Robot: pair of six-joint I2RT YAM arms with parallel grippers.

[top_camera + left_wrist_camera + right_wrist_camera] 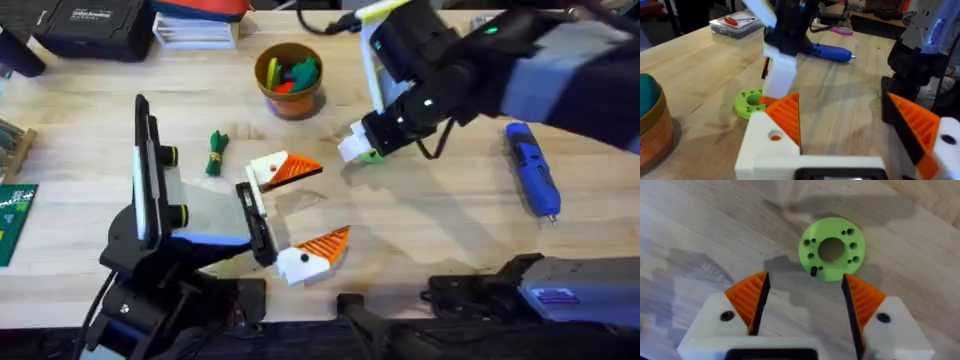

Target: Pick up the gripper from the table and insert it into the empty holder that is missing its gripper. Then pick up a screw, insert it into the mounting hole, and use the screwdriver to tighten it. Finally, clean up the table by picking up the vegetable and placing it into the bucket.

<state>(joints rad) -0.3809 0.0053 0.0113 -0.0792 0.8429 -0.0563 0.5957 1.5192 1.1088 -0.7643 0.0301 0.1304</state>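
Just ahead of the right gripper, its wrist view shows a lime-green disc flat on the table, with a small dark screw standing at the disc's near edge. The orange fingers are spread wide and hold nothing. From overhead this screw cannot be made out, and the right gripper covers most of the disc.

The left gripper is also spread wide and empty. At one end of its black holder sits the white-and-orange gripper piece, touching the rail; whether it is seated or merely lies against it I cannot tell. The left wrist view crops this piece at its lower edge.

The vegetable lies just beside the holder arm. The bucket stands off to the left gripper's side, and the left wrist view cuts it at the frame edge. The screwdriver lies well to the right gripper's outer side.

A blue label on the right arm and a green card both carry writing too small to read.
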